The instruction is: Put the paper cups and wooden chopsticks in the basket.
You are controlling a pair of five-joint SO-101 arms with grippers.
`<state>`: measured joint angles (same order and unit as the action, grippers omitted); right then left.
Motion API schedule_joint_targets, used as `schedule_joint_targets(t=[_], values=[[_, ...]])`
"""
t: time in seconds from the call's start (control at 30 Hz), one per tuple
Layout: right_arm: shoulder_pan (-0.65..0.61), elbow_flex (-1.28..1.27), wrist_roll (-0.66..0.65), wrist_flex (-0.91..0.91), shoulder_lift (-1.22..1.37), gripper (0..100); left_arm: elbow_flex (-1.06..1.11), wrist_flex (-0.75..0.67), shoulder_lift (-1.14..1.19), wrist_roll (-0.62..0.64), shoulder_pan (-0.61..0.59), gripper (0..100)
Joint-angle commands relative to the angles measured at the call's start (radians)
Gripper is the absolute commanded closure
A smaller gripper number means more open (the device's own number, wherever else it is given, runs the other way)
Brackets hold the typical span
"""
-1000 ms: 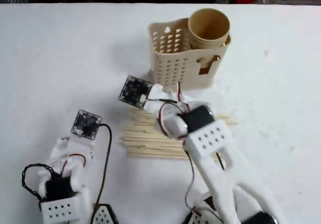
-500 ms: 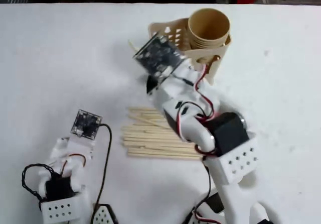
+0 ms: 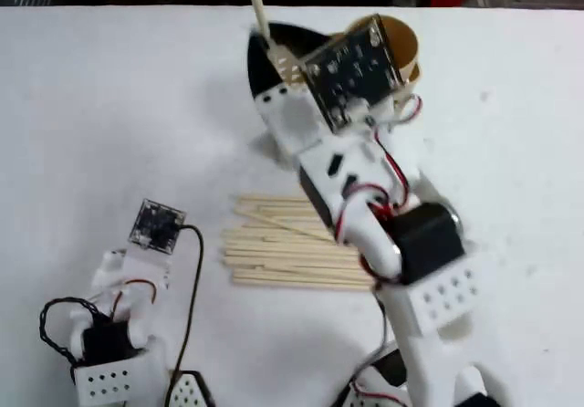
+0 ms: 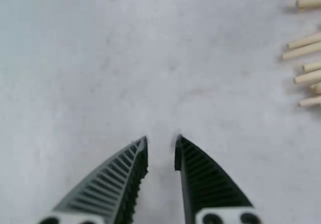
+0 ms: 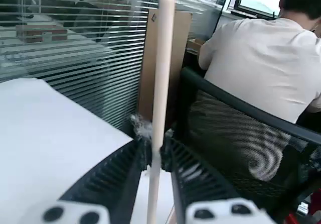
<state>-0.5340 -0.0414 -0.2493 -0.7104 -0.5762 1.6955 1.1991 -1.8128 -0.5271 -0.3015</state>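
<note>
My right gripper (image 3: 270, 53) is raised over the beige basket (image 3: 288, 67) and is shut on one wooden chopstick (image 3: 255, 1), which points up and away from the table. In the right wrist view the chopstick (image 5: 163, 58) stands upright between the fingers of the gripper (image 5: 156, 149). The arm hides most of the basket. The stacked paper cups (image 3: 407, 40) sit in the basket's right part. A pile of several chopsticks (image 3: 283, 243) lies on the table in front of the basket. My left gripper (image 4: 160, 143) hovers low over bare table, narrowly open and holding nothing, with chopstick ends (image 4: 303, 48) off to its side.
The white table (image 3: 109, 106) has free room on the left and on the far right. The left arm's black cable (image 3: 193, 279) runs along the table just left of the pile.
The right arm has lifted one chopstick from the pile and swung it up over the basket. The left arm has kept still.
</note>
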Motion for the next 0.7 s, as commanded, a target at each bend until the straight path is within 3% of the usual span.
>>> schedule_joint_targets(t=[0.0, 0.2, 0.47, 0.67], values=[[0.073, 0.041, 0.011, 0.171, 0.099, 98.1, -0.003, 0.005, -0.01, -0.008, 0.013, 89], [0.12, 0.043, 0.011, 0.328, 0.251, 98.1, -0.003, 0.005, -0.01, -0.008, 0.013, 89], [0.125, 0.041, 0.011, 0.328, 0.328, 97.3, -0.003, 0.005, -0.01, -0.008, 0.013, 89], [0.125, 0.041, 0.011, 0.251, 0.323, 83.2, -0.003, 0.005, -0.01, -0.008, 0.013, 89]])
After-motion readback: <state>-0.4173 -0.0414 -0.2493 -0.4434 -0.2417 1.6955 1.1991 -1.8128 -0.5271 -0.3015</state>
